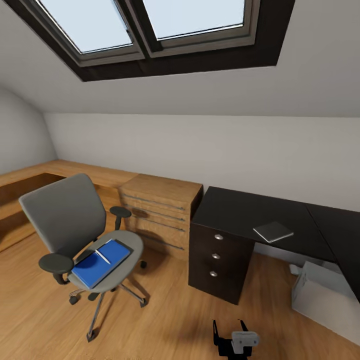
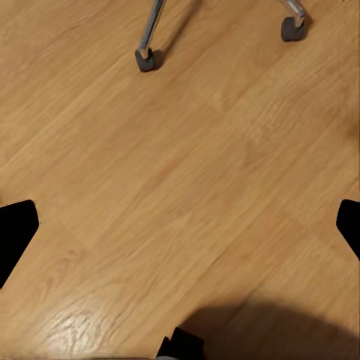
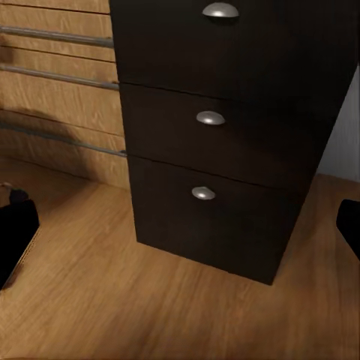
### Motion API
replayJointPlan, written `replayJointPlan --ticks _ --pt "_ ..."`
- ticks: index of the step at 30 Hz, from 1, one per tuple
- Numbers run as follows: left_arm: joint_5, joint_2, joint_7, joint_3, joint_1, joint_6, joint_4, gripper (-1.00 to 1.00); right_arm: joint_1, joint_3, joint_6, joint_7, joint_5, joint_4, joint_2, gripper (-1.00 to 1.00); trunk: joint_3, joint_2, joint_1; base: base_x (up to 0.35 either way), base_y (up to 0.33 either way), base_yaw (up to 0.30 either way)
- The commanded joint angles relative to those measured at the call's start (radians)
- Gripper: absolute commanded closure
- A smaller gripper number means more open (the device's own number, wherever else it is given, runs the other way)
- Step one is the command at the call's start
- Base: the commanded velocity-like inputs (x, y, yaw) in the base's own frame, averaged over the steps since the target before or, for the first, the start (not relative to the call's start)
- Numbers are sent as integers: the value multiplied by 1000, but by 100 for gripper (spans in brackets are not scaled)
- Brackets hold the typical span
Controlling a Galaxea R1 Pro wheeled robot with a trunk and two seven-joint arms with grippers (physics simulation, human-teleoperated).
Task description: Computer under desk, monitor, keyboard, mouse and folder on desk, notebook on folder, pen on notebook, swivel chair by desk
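Right gripper (image 3: 180,225) has its fingers (image 3: 15,236) spread wide with nothing between them, facing the desk's (image 1: 240,210) black drawer unit (image 3: 225,135). Left gripper (image 2: 180,225) is just as wide apart and bare, over wood floor (image 2: 180,172) near chair casters (image 2: 145,60). At lower left, the swivel chair (image 1: 65,215) carries the blue folder (image 1: 100,262) with the pen (image 1: 102,256) on it. The notebook (image 1: 273,231) lies on the desk; the computer (image 1: 320,295) sits beneath, lower right.

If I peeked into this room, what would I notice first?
Probably the grey swivel chair at the left on the wooden floor, with a bright blue folder on its seat and a thin white pen lying on the folder. To its right stands the black desk, with a dark notebook on top. Big skylight windows sit overhead.
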Motion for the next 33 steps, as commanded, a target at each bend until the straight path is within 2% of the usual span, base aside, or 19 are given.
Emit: replayJointPlan --ticks 1,8,19,33 --pt "11 2 8 -8 0 -5 -1 -100 -1 -3 -2 -8 11 2 0 -100 -1 -1 0 0 0 287" --pt "11 2 8 -8 0 -5 0 -100 -1 -3 -2 -7 10 2 0 -100 -1 -1 0 0 0 240" --pt "11 4 8 -8 0 -5 -1 -100 -1 -5 0 -8 6 2 2 -100 -1 -1 0 0 0 34" --pt "11 5 8 -8 0 -5 0 -100 -1 -7 0 -8 5 2 2 -100 -1 -1 0 0 0 256"
